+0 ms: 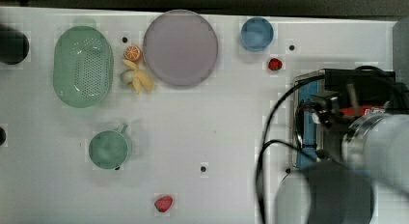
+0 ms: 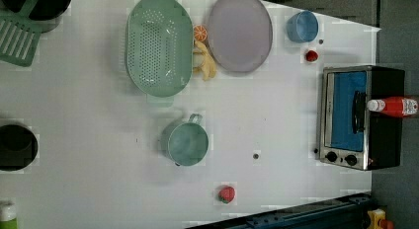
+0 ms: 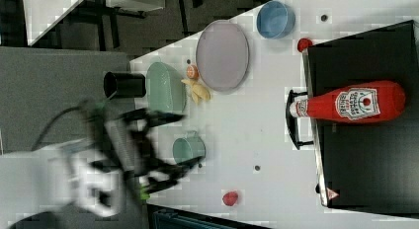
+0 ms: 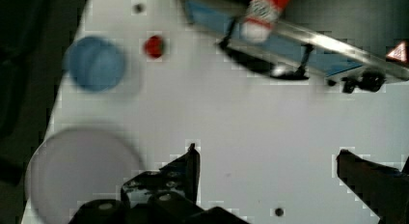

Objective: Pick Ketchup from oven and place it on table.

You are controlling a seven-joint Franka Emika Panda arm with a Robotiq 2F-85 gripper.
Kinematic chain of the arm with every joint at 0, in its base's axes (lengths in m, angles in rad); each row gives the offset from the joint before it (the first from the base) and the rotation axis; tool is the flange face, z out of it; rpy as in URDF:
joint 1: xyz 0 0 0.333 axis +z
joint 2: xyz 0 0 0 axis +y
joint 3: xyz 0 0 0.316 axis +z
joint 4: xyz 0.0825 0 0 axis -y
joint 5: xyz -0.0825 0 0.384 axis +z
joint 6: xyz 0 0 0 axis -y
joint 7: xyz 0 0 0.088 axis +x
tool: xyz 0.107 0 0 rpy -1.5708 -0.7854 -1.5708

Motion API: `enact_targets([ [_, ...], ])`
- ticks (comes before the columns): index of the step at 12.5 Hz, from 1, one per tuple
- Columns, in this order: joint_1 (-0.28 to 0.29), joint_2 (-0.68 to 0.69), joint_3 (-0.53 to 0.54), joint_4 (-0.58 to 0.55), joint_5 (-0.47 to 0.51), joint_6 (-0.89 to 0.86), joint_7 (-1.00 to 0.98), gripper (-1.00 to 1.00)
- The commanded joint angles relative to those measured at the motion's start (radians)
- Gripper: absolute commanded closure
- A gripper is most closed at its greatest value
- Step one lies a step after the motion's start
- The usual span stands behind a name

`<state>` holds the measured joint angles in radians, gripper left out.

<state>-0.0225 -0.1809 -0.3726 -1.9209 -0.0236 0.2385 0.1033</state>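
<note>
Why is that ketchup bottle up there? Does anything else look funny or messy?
The ketchup lies on its side on top of the oven, its white cap poking past the front edge above the door handle, an odd spot for a bottle. The oven door looks shut. Nothing is spilled or broken on the table.

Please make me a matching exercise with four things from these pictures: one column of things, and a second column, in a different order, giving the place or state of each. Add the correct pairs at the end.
Things
1. ketchup
2. pincer
3. orange slice
4. blue bowl

Places or states
A. open, holding nothing
B. between the green colander and the purple plate on the table
C. lying on its side on top of the oven
D. near the table's edge, beside the purple plate

Pairs: 1-C, 2-A, 3-B, 4-D
</note>
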Motion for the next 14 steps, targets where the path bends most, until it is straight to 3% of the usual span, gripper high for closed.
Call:
enact_targets([
  [1,-0.031,0.055,-0.111,-0.015,0.015,0.085,0.020,-1.00],
  [5,-0.034,0.232,-0.215,0.050,0.016,0.203,0.019,-1.00],
  [9,-0.058,0.411,-0.248,0.135,0.034,0.296,0.019,-1.00],
  [12,-0.085,0.509,-0.249,0.145,0.144,0.354,0.019,-1.00],
  [14,-0.094,0.549,-0.249,0.146,0.154,0.373,0.019,-1.00],
])
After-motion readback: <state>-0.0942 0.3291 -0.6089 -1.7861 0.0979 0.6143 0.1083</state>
